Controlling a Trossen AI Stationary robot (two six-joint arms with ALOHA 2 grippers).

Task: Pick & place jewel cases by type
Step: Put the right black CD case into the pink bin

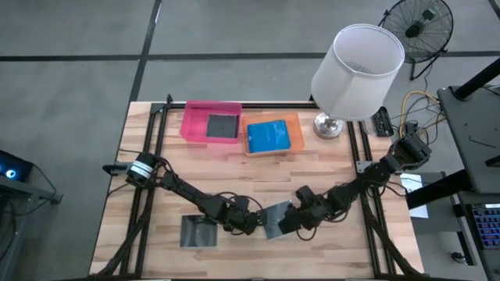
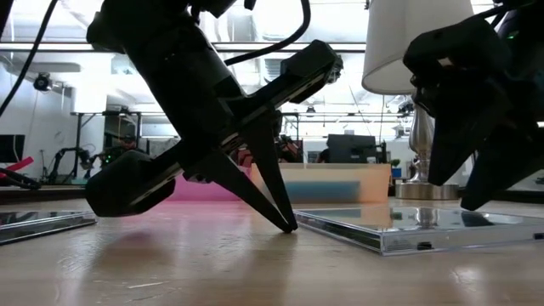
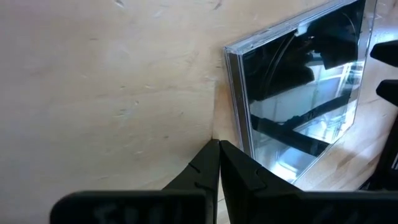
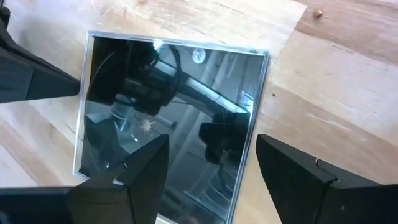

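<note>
- The worktop (image 1: 156,179) is pale wooden planks with a dark frame along its edges.
- At its far side a pink tray (image 1: 211,123) and an orange tray (image 1: 273,135) sit side by side, touching.
- Just beside the orange tray stands a lamp (image 1: 355,74), its round metal base (image 1: 329,126) on the wood.
- Near the front, a dark glossy square case (image 1: 198,231) lies flat on the left.
- A second dark square case (image 4: 168,124) lies flat near the middle front, well apart from the trays.
- The left end effector (image 3: 217,144), pinched together, touches the wood with its tip just beside this second case.
</note>
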